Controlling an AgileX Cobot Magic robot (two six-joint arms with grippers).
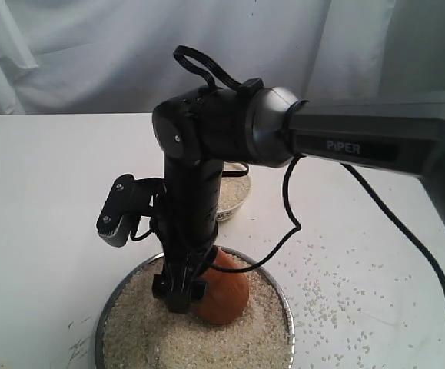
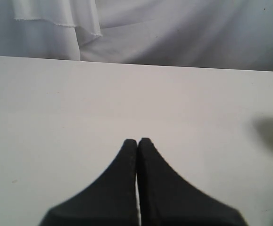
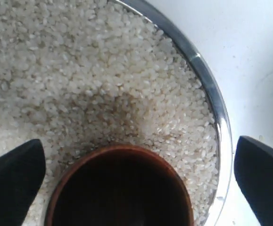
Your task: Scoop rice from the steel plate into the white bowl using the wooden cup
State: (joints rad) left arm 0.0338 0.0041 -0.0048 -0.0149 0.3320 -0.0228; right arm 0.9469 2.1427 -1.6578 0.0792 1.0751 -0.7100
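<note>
A white bench (image 1: 45, 192) is shown carrying the whole arrangement, with the right arm (image 1: 360, 146) reaching in over it from the right. The steel plate (image 3: 210, 92) is filled almost to its rim with rice (image 3: 103, 70). Beyond it, partly hidden by the arm, the white bowl (image 1: 239, 207) is seen, with some rice held in it. The wooden cup (image 3: 119, 197) is bedded in the rice near the plate's rim, its mouth turned toward the right wrist camera; no grains can be made out in its dark inside. The right jaws are spread wide to either side of the cup and are clear of it, so nothing is held. The left jaws are pressed together, empty, above bare bench. The cup is judged light, rigid and glossy, hence liable to slip; it is best taken across its rounded wall just below the rim. Loose grains (image 1: 322, 288) are scattered on the bench beside the plate.
</note>
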